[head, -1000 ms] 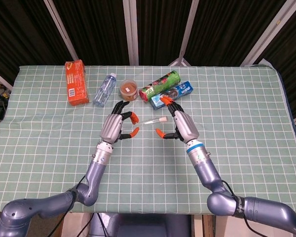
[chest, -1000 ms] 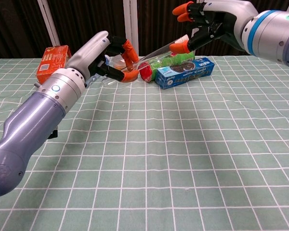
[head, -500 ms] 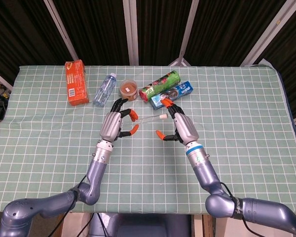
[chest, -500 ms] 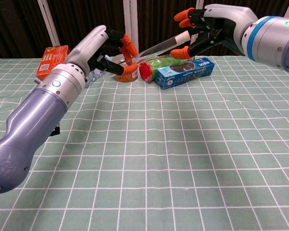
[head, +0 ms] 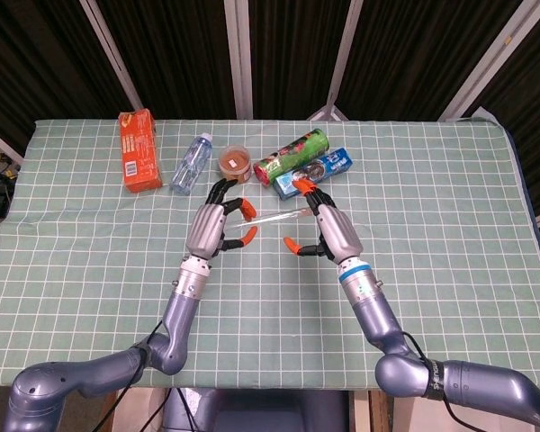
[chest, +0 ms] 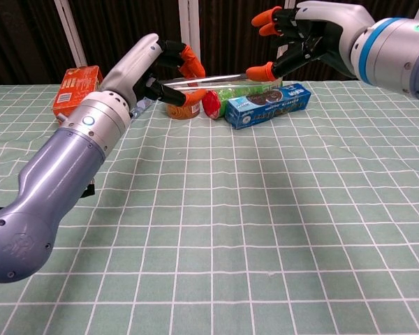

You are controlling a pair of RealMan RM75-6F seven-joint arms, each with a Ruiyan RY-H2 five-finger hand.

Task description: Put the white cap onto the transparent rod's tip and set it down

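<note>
The transparent rod (head: 270, 217) hangs almost level above the table between my two hands; the chest view shows the rod (chest: 209, 78) in front of the snack can. My left hand (head: 211, 229) pinches its clear left end between thumb and fingers. My right thumb only touches the right end, where the white cap (head: 298, 213) sits, mostly hidden by the fingertips. In the chest view the left hand (chest: 157, 70) and the right hand (chest: 314, 31) are both raised off the cloth.
Along the back of the green checked tablecloth (head: 432, 270) lie an orange box (head: 137, 150), a water bottle (head: 190, 164), a small tub (head: 235, 163), a green snack can (head: 292, 154) and a blue cookie box (head: 313, 173), just behind the hands.
The rod has swung from tilted to nearly level. My left hand has moved in and closed on its clear end, while the right thumb only touches the capped end.
</note>
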